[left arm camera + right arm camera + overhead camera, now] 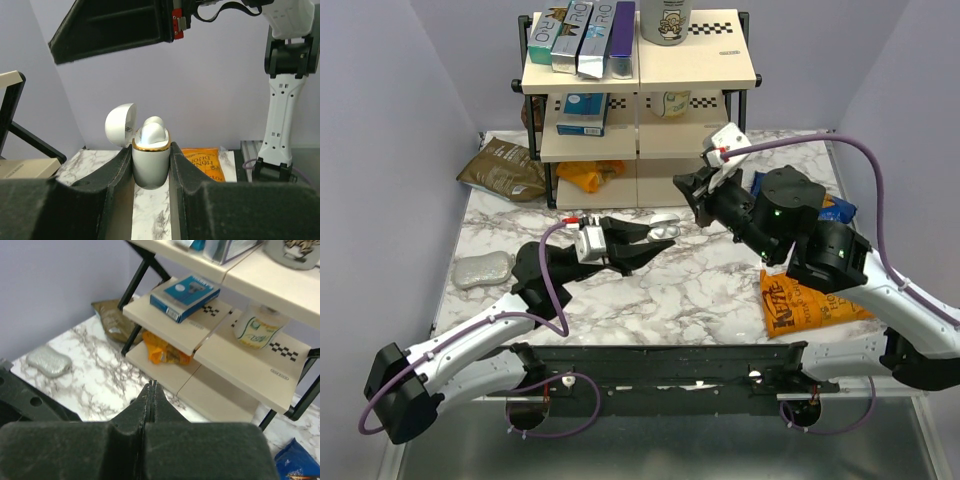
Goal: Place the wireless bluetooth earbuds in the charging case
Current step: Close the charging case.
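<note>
The left gripper (pixel 151 159) is clamping the open charging case (pixel 151 170); keep it upright. The right gripper (pixel 151 390) is resting fully together, empty.

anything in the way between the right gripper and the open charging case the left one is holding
Nothing visible stands between them. The charging case sits upright between the fingers of the left gripper, lid tipped back, with open air to the shut right gripper. A white rounded shape already fills the case's mouth.

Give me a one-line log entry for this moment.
left gripper: shut on charging case | lid: open | earbud: white, seated in case | right gripper: shut, empty, apart from case
</note>
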